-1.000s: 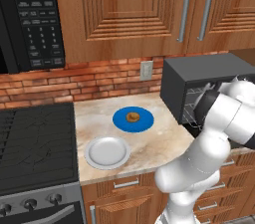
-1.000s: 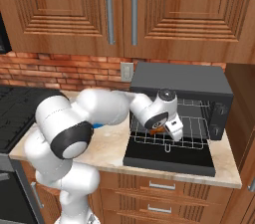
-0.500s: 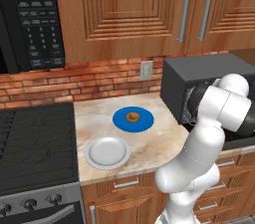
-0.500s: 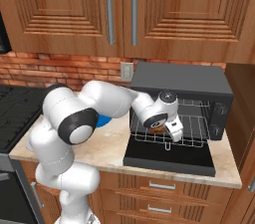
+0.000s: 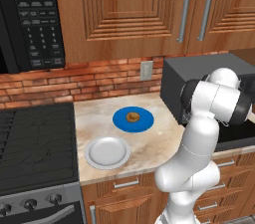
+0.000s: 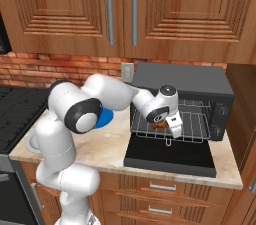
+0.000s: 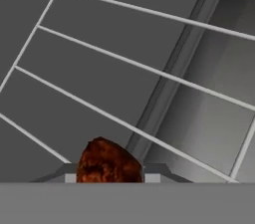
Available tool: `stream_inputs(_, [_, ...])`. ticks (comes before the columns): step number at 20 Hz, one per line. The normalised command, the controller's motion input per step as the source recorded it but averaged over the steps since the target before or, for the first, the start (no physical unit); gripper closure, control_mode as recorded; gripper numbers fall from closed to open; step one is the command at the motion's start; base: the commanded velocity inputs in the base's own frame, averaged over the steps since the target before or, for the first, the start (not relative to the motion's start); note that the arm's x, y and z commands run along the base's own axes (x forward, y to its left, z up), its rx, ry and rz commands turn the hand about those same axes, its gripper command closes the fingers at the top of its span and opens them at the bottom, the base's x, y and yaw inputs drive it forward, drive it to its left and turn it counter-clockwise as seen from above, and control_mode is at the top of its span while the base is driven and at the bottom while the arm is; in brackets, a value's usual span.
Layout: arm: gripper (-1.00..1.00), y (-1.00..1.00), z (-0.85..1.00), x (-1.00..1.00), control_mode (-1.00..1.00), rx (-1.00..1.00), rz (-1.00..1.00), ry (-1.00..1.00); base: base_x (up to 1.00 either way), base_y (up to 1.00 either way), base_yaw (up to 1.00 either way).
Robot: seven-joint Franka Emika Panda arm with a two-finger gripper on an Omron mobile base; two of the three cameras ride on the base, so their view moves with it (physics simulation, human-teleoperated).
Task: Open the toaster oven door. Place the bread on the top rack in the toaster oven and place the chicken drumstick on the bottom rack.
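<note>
The toaster oven stands on the counter's right end. Its door hangs open, lying flat toward the front. A silver wire rack shows in its mouth. My gripper reaches in over that rack, shut on the reddish-brown chicken drumstick. In the hand view the drumstick sits between my fingertips, just above the wires. The round golden bread lies on the blue plate, left of the oven.
An empty white plate lies near the counter's front edge. A stove is at the left, with a black microwave above it. Wooden cabinets hang overhead. My own arm blocks the oven front in the left base view.
My elbow and upper arm have shifted only slightly. The gripper and drumstick have stayed almost still over the rack.
</note>
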Motion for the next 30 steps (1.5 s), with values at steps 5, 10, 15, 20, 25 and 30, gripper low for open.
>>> stream_inputs(5, [-1.00,-0.08,-0.28,-0.02,-1.00,0.00,-0.09,0.02,0.00,0.00,0.00])
stream_inputs(10, [-1.00,-0.18,-0.12,0.00,-1.00,0.04,-0.05,0.00,0.00,0.00,0.00])
stream_inputs(15, [-1.00,-0.25,-0.03,0.00,-1.00,0.06,-0.03,0.00,0.00,0.00,0.00])
stream_inputs(20, [-1.00,-0.23,0.00,0.00,-1.00,0.08,-0.02,0.00,0.00,0.00,0.00])
stream_inputs(25, [-1.00,-0.24,0.06,0.00,-1.00,0.11,-0.02,0.00,0.00,0.00,0.00])
stream_inputs(30, [-1.00,-0.20,0.10,0.00,-1.00,0.12,-0.03,0.00,0.00,0.00,0.00])
